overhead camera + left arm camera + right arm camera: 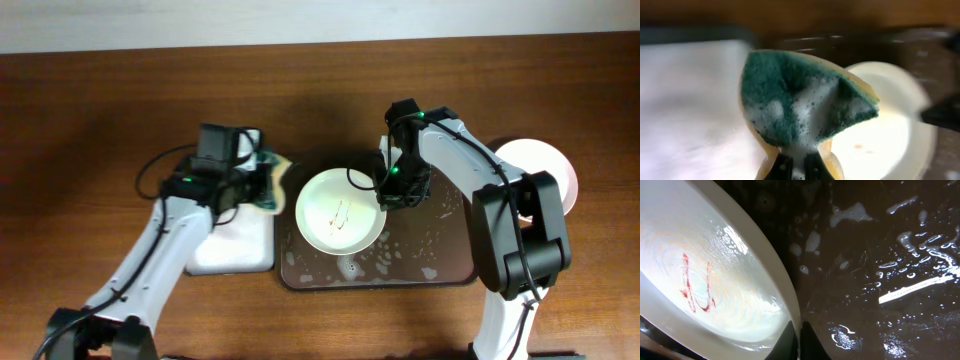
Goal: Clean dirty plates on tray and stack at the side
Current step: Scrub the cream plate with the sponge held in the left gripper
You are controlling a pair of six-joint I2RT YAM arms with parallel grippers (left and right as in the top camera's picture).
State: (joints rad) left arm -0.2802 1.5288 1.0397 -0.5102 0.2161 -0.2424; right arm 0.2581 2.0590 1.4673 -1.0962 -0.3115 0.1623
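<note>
Left jaws clenched on soapy green sponge (800,100). Right jaws grasping rim of red-smeared white plate (715,280) at wet tray's (880,255) left end.

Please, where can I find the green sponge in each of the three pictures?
Overhead: the sponge is left of centre, at the left edge of the dark tray.
Left wrist: it fills the middle, foamy, pinched from below by the left gripper.
Right wrist: not in it.
Shared landmark: the white plate, which is seen in all three views.
</note>
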